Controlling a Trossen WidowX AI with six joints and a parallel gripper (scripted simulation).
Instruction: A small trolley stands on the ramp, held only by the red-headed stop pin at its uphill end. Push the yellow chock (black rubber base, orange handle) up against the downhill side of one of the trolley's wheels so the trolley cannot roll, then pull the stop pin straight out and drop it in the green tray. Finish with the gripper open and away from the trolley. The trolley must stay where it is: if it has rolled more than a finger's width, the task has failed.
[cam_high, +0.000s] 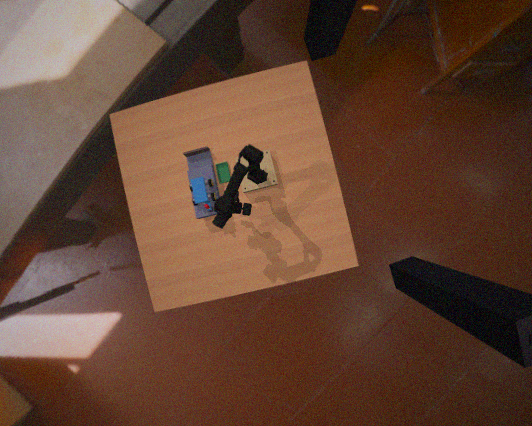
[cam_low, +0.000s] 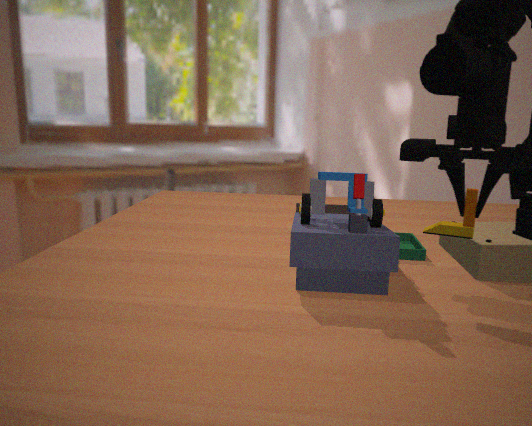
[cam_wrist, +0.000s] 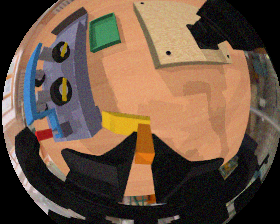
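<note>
My gripper (cam_low: 469, 216) (cam_wrist: 143, 136) is shut on the orange handle of the yellow chock (cam_low: 450, 229) (cam_wrist: 120, 121), which hangs above the table beside the ramp (cam_high: 201, 162) (cam_low: 345, 250) (cam_wrist: 77, 67). In the top view the arm hides the chock. The blue trolley (cam_high: 199, 189) (cam_low: 342, 176) (cam_wrist: 31, 87) stands on the ramp on black wheels. The red-headed stop pin (cam_high: 206, 206) (cam_low: 359, 186) (cam_wrist: 44, 134) stands upright at the trolley's uphill end. The green tray (cam_high: 223, 172) (cam_low: 410, 245) (cam_wrist: 104, 33) lies empty beside the ramp.
The arm's beige base plate (cam_high: 271, 167) (cam_low: 465, 252) (cam_wrist: 162, 37) lies on the far side of the tray from the ramp. A dark end wall (cam_high: 196, 151) (cam_wrist: 70, 21) stands across the ramp's low end. The wooden table (cam_high: 240, 260) (cam_low: 200, 340) carries everything.
</note>
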